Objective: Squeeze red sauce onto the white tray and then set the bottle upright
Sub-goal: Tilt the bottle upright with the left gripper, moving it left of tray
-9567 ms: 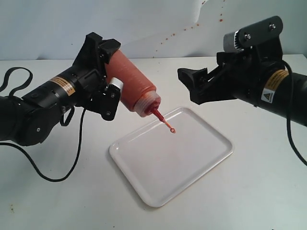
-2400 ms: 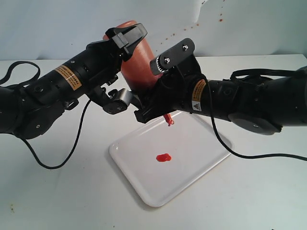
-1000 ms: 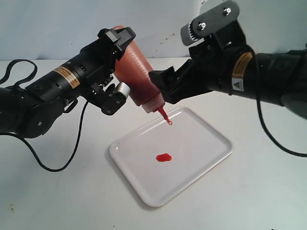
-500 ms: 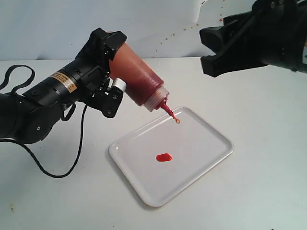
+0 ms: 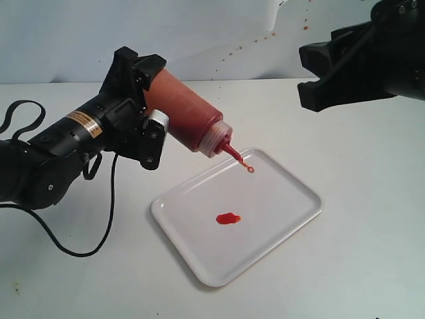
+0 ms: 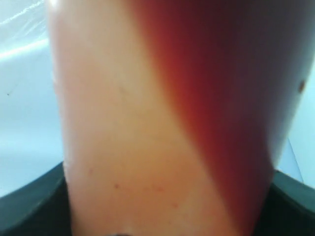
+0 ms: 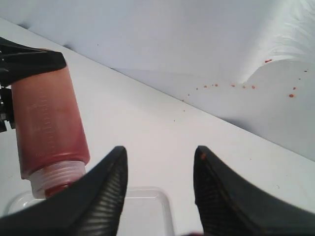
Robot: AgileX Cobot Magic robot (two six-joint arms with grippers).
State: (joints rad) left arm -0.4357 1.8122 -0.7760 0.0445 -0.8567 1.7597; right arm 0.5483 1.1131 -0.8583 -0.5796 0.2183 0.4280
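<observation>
pulled back since a second ago, the right gripper [image 5: 310,76] now hangs well off to the right of the bottle [image 5: 186,113], which has tipped lower. the bottle slants in the air, nozzle [image 5: 234,153] down, its tethered tip cap [image 5: 250,169] dangling over the far rim of the white tray [image 5: 292,193]. red sauce [image 5: 228,218] sits as one small blob near the tray's middle. the left gripper [image 5: 147,103] is clamped around the bottle's body. the right gripper's jaws stand apart, nothing between them. the tray rests on a white table [image 5: 358,266]; red specks [image 5: 305,28] dot the wall behind.
</observation>
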